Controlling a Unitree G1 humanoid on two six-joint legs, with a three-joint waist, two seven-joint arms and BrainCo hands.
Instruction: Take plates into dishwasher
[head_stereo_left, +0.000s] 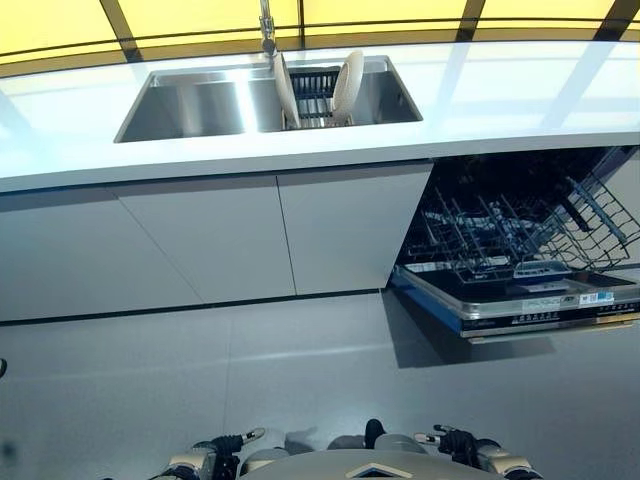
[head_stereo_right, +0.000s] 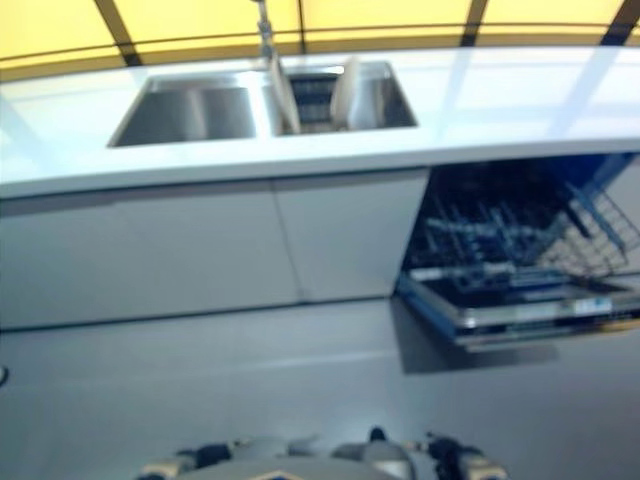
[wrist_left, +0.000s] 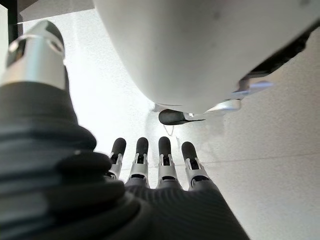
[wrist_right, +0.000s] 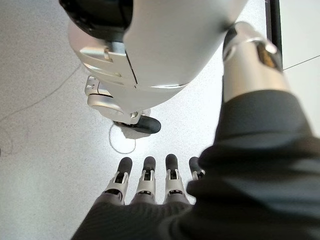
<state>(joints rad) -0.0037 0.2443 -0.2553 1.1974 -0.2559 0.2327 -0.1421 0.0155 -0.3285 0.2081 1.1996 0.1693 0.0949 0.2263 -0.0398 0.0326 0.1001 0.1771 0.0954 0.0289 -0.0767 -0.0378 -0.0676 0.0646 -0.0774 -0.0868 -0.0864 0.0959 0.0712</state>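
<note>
Two cream round plates (head_stereo_left: 347, 84) upright in the sink (head_stereo_left: 200, 105) rack; dishwasher (head_stereo_left: 520, 270) open. Left hand (wrist_left: 150, 170), right hand (wrist_right: 150, 185) relaxed, empty.

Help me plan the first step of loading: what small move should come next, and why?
Probably step toward the sink: both plates stand in its rack, far off, while the left hand and right hand hang open and empty. The dishwasher already stands open with its rack pulled out.

Two cream plates (head_stereo_left: 347, 84) stand on edge in a dark rack in the sink's right basin, while the dishwasher (head_stereo_left: 520, 262) gapes open, its wire rack pulled out.
</note>
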